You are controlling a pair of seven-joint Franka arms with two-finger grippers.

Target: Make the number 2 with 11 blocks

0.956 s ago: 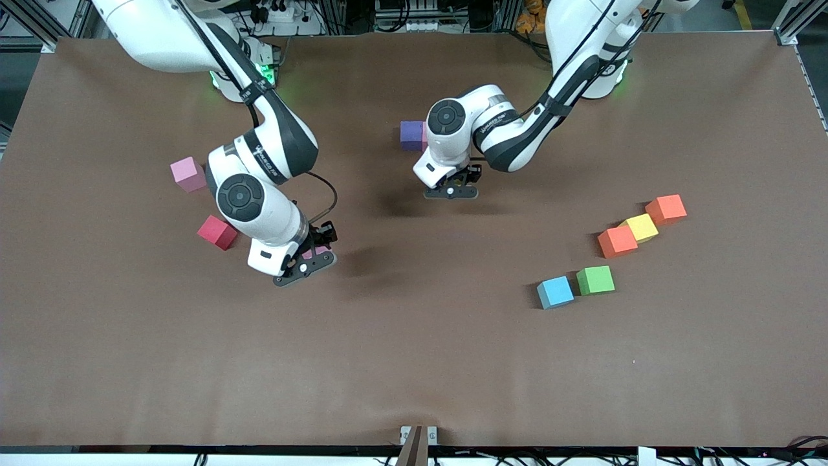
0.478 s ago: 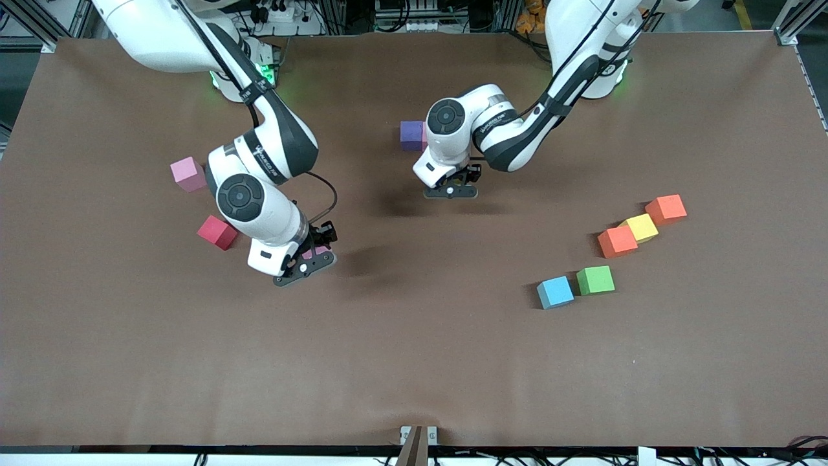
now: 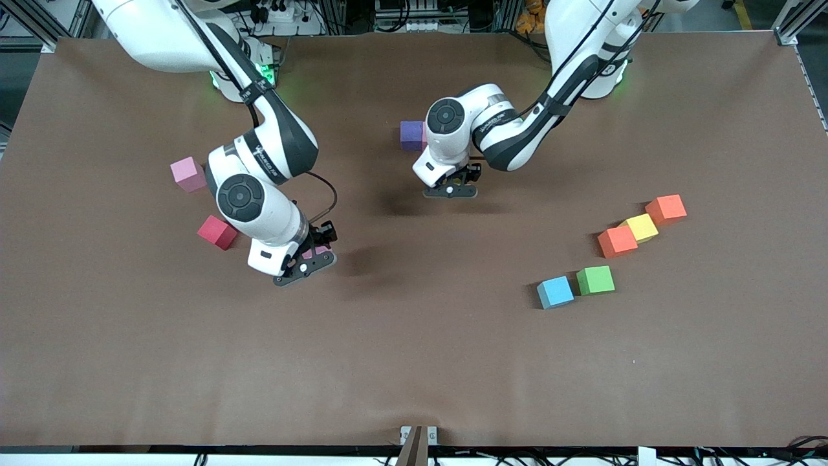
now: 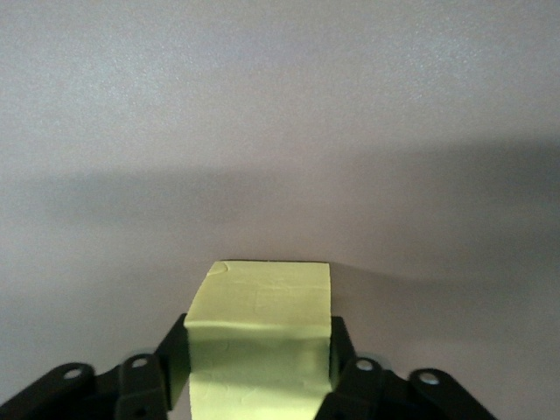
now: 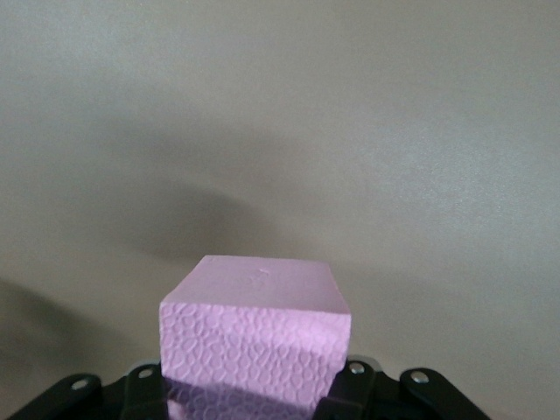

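**Eleven foam cubes, most scattered**

The right gripper [image 3: 304, 265] clamps one pink foam cube [image 5: 255, 337] over the brown table [image 3: 414, 362]. One pale yellow foam cube [image 4: 260, 337] sits in the left gripper [image 3: 451, 191]; whether it is gripped I cannot tell. Lying loose are two orange cubes [image 3: 617, 241] [image 3: 666, 209], one yellow cube [image 3: 640, 227], one green cube [image 3: 595, 280] and one light blue cube [image 3: 555, 292] toward the left arm's end, plus one red cube [image 3: 217, 232], two loose pink cubes [image 3: 187, 173] and one purple cube [image 3: 411, 135].

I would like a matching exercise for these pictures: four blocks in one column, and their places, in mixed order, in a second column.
Blocks:
1. light blue block
2. red block
3. pebbled pink block
4. pale yellow block

Places:
A. in the shut right pincer
B. on the table, toward the right arm's end
C. at the left pincer
D. beside the green block

Pairs: 1-D, 2-B, 3-A, 4-C
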